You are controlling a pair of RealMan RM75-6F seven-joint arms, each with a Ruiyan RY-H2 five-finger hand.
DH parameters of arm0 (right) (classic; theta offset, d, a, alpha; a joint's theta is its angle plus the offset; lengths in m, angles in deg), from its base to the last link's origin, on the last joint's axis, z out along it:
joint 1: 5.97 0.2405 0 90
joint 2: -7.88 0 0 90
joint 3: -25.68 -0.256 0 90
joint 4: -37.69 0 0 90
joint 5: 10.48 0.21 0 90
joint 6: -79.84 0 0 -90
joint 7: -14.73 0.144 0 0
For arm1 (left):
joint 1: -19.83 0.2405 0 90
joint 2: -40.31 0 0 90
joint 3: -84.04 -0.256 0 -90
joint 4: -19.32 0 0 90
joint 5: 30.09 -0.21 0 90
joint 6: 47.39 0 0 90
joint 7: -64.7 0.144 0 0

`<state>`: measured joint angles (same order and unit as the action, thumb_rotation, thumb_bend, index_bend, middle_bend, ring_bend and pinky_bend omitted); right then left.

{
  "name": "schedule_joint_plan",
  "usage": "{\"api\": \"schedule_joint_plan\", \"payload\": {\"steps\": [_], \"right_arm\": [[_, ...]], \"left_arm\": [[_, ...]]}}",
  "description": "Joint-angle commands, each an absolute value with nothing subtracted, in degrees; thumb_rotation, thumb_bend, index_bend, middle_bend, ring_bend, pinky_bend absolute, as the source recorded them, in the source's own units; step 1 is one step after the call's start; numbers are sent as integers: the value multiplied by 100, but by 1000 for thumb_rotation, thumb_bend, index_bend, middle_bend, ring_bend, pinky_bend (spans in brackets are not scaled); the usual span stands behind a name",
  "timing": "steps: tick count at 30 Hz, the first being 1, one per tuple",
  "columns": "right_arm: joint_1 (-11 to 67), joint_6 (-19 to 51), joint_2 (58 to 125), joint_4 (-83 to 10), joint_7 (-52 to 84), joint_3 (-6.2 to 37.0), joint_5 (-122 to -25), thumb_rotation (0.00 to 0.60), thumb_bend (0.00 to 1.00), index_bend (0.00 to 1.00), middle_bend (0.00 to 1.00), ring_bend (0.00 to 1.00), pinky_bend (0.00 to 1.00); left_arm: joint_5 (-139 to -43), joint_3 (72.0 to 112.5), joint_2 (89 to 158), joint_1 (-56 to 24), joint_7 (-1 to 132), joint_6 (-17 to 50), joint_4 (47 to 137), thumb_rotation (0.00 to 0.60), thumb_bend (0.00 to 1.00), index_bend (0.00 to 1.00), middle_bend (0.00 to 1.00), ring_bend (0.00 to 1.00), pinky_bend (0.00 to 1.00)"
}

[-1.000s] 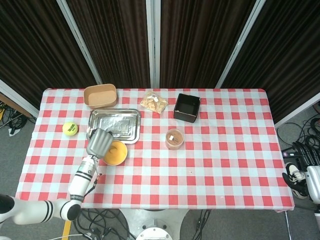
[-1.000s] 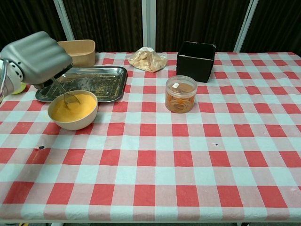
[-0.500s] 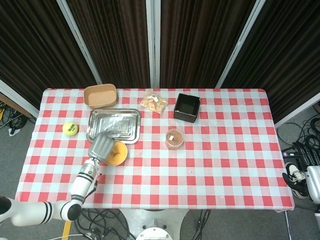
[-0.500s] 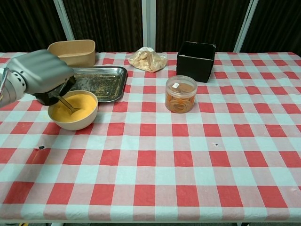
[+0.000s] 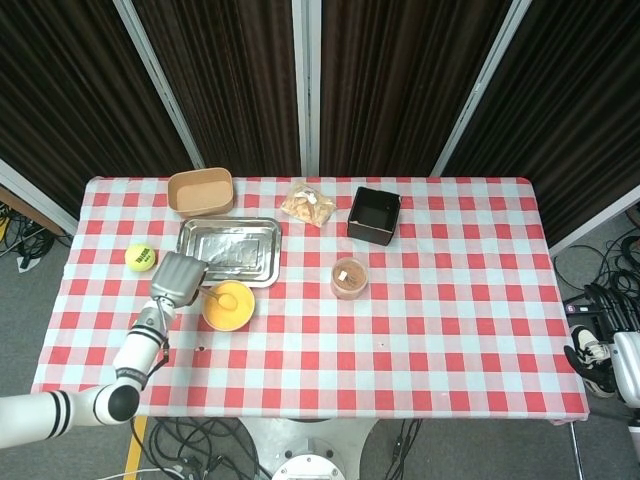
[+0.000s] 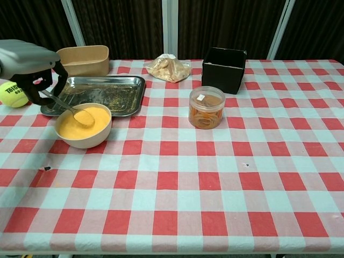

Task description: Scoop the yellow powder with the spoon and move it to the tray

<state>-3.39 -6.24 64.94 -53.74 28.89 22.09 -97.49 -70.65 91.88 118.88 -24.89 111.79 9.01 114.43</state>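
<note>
A white bowl [image 6: 83,135] [image 5: 228,320] of yellow powder [image 6: 86,124] sits just in front of the metal tray [image 6: 121,94] [image 5: 235,246]. My left hand [image 6: 27,64] [image 5: 176,278] grips a metal spoon [image 6: 70,109] [image 5: 214,296] by its handle. The spoon's bowl carries a heap of yellow powder and hovers just above the powder in the white bowl. The tray holds a dusting of powder. My right hand appears in neither view.
A tennis ball [image 6: 13,93] [image 5: 140,257] lies left of the tray. Behind it stands a tan box [image 6: 83,58]. A bag of snacks [image 6: 167,68], a black box [image 6: 224,69] and a clear jar [image 6: 206,107] stand to the right.
My left hand has turned almost in place. The spoon has come out of the powder with a heap on it.
</note>
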Motion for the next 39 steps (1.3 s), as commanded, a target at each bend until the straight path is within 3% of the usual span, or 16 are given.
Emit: {"api": "schedule_joint_plan", "payload": {"steps": [1,7,14,20,26,39], "right_arm": [[-341,-629,6492,-5376,2886,2211,-9754,600,238,0,69,0,0],[-339,-627,6495,-5383,2876,2213,-9760,600,238,0,68,0,0],[-349,-645,6494,-5381,2880,2216,-9767,600,238,0,68,0,0],[-367,-665,6491,-5362,2906,2220,-9763,600,238,0,68,0,0],[-362,-662,6501,-5347,2924,2221,-9773,600,238,0,68,0,0],[-360,-662,6496,-5335,2937,2222,-9786,600,238,0,68,0,0]], "left_arm": [[-7025,9156,11740,-2534,11054,805,11569,600,442,661,928,943,1000],[-7533,8857,11842,-2578,11453,1331,11689,600,442,661,928,944,1000],[-8708,8311,12426,-2568,12805,2486,11313,600,443,661,928,944,1000],[-9302,8162,12840,-2472,13563,3087,10935,600,443,661,928,944,1000],[-9619,7996,12973,-2398,14023,3112,10778,600,444,661,927,942,1000],[-9547,8300,13010,-2277,14303,3061,10827,600,445,661,927,942,1000]]}}
